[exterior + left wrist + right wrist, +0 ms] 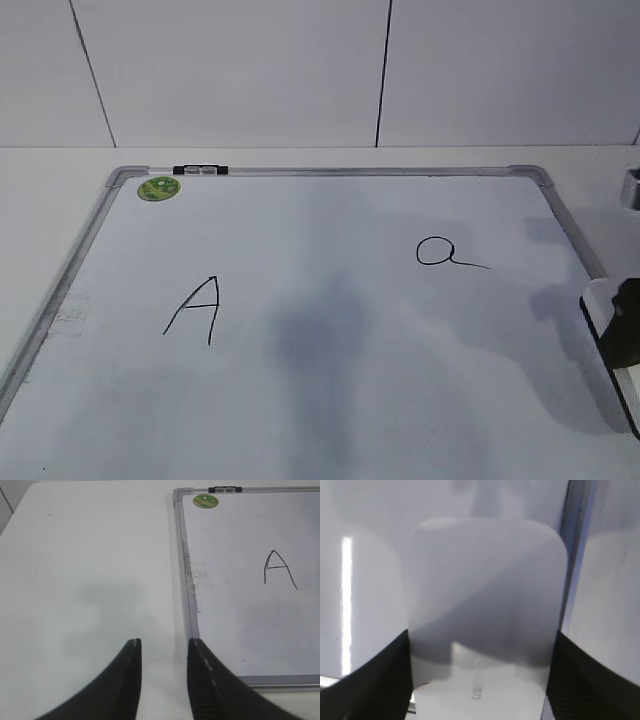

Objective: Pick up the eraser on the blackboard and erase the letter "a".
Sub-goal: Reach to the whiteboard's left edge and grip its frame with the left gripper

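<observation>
Right wrist view puts the right gripper (480, 680) astride the eraser (485, 595); its two dark fingers (365, 680) press the white block's long sides at 8 and 4 o'clock, so the jaws are closed on it; faint lettering shows on the block's near end, too blurred to read. Just right of the eraser runs the grey frame of the blackboard (572, 555). Exterior view shows the same eraser (600, 310) and gripper at 3 o'clock, on the board's right edge; the letter "a" (445, 252) sits to its left, toward 2 o'clock on the board, well apart from the capital "A" (197, 308) at 9 o'clock; a green sticker (159, 187) lies at 11 o'clock, beside a black clip (200, 170) on the top frame. Left wrist view shows the left gripper (164, 647) parted and empty, above the table (75, 580) at the board's left rim.
</observation>
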Controlling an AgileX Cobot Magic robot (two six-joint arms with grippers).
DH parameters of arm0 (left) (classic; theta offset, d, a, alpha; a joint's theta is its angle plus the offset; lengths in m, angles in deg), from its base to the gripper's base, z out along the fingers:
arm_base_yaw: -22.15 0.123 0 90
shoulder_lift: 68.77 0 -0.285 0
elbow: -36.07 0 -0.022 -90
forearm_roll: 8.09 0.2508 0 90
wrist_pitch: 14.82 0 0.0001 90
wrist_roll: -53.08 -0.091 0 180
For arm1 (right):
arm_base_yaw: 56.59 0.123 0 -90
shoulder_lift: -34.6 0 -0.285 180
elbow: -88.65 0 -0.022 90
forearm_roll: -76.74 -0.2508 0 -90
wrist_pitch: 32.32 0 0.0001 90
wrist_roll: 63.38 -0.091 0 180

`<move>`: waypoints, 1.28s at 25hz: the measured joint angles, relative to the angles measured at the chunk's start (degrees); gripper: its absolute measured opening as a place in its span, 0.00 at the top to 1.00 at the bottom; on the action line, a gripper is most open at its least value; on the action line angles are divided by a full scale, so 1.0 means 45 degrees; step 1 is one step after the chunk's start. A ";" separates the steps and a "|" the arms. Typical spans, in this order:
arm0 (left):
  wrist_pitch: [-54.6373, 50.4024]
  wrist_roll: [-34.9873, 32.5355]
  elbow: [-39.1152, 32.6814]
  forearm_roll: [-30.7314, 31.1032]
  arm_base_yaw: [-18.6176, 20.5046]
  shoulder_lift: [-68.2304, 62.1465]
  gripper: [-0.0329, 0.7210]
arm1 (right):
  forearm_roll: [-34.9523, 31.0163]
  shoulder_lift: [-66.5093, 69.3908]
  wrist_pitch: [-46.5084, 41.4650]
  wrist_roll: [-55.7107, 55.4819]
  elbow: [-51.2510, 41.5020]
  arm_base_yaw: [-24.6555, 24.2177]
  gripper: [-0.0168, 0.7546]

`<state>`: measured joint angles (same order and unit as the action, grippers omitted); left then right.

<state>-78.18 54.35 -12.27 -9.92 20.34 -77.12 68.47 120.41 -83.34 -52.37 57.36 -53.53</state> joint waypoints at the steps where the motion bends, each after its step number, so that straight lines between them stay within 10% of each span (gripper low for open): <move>1: 0.0000 0.0000 0.0000 0.0000 0.0000 0.0000 0.64 | -0.0036 -0.0177 -0.0230 0.0000 0.0000 0.0000 0.24; 32: 0.0000 0.0000 0.0000 -0.0063 0.0000 0.0000 0.64 | -0.0876 -0.1618 -0.2568 0.0023 0.0000 0.0000 0.24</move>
<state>-78.18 54.35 -12.27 -10.20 20.34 -77.12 64.53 113.13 -94.90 -52.26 57.36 -53.53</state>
